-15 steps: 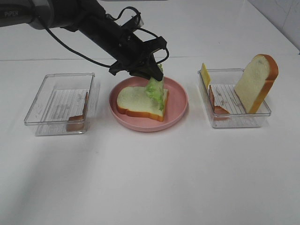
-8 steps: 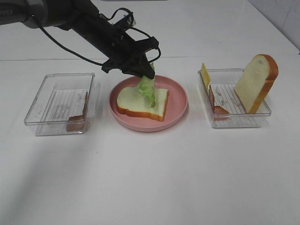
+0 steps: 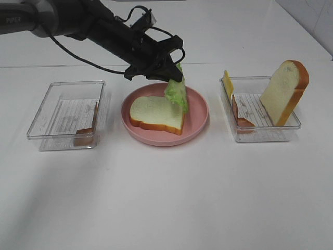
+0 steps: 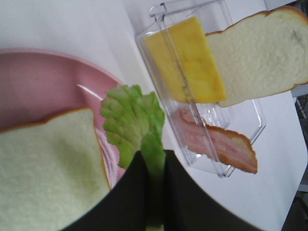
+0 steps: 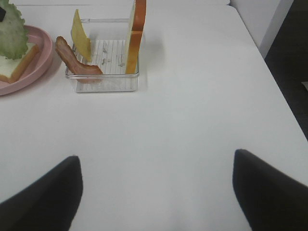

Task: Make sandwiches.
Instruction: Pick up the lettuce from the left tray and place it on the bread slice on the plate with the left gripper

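Lettuce in left claw, clearest from wrist

— Left arm: black, glossy grey near the white "PIPER" lettering?
— Yes. Thin black cables looped along it. Dark, rounded fingers on the right end effector.

L hand pinches lettuce leaf over pink plate rim, beside bread slice; tray w/ cheese & bacon nearby.
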Action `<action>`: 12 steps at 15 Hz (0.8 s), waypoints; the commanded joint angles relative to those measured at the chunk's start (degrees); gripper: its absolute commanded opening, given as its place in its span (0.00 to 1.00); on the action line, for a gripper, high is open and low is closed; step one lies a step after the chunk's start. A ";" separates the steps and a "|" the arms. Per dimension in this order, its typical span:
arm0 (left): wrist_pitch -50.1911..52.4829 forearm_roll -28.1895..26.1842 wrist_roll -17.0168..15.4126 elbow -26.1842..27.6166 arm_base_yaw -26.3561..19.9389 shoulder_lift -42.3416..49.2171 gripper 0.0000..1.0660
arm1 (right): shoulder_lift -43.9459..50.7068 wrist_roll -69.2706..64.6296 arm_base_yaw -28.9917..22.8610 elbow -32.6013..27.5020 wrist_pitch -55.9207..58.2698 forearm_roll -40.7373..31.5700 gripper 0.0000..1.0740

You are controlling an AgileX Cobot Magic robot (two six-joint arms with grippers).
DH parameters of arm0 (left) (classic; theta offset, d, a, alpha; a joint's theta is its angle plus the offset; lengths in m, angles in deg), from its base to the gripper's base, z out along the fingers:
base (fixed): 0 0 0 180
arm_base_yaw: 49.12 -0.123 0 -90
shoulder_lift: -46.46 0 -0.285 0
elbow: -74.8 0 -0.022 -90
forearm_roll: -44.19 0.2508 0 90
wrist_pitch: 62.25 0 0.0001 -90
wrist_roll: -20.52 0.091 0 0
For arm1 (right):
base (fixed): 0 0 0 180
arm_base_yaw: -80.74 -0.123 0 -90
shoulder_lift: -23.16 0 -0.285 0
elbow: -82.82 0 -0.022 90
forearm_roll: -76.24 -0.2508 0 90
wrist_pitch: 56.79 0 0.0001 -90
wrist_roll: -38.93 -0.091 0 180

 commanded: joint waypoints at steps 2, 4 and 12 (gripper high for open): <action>-1.95 2.06 0.29 0.06 0.29 -0.86 0.00 | 0.69 0.29 0.46 0.00 -0.74 0.00 0.75; -2.01 3.90 -0.97 0.06 -0.69 -0.86 0.00 | 0.69 0.29 0.46 0.00 -0.74 0.00 0.75; -3.38 11.69 -8.77 0.06 -3.21 -0.86 0.17 | 0.69 0.29 0.46 0.00 -0.74 0.00 0.75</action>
